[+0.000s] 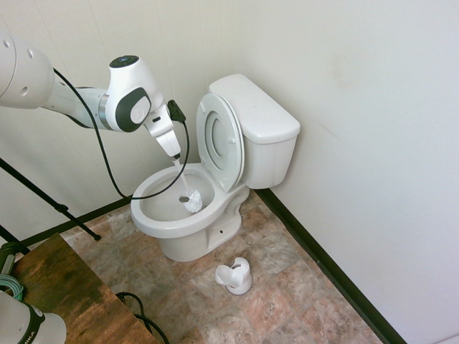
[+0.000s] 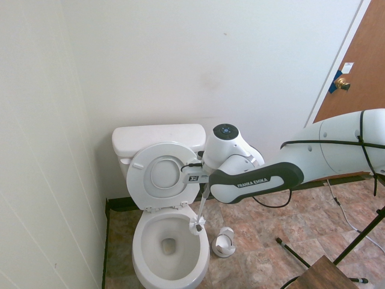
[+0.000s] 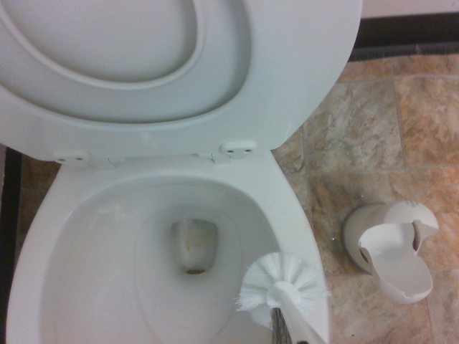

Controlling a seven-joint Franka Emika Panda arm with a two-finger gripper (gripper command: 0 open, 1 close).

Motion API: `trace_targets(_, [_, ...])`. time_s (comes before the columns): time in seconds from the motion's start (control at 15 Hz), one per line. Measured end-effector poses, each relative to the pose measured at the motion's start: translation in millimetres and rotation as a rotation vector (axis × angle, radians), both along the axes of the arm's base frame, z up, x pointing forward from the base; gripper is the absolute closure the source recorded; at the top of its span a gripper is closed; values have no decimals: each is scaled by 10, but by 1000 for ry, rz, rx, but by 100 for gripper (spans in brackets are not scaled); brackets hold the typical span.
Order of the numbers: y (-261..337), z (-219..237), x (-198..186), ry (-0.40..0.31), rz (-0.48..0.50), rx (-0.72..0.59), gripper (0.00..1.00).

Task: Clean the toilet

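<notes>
The white toilet stands against the wall with its seat and lid raised. My gripper hangs above the bowl, shut on the thin handle of a white toilet brush. The brush head reaches down inside the bowl, close to the rim on the side nearer the brush holder. From the other side the gripper holds the handle nearly upright and the brush head sits at the bowl's right rim. Up close, the bristled brush head lies against the inner wall of the bowl.
An empty white brush holder stands on the tiled floor beside the toilet's base, also seen as the holder and the holder. A wooden tabletop fills the near left corner. A brown door is at the far right.
</notes>
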State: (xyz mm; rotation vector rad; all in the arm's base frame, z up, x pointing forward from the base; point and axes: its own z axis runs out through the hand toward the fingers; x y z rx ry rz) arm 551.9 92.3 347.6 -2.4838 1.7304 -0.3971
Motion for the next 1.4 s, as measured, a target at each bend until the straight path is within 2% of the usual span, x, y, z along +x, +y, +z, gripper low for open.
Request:
trace_targets(0.27, [571,-32,-7,-14,59,-4,100])
trace_targets(0.53, [1139,-498,274,-3,77,-30,100])
trace_targets(0.73, [1306,-919,642,1,49,-56,100])
trace_targets(1.07, [1398,-1750,1094,46,3,-105,100])
trace_targets(1.4, [1519,-1982,1348,48,-23,-110,100])
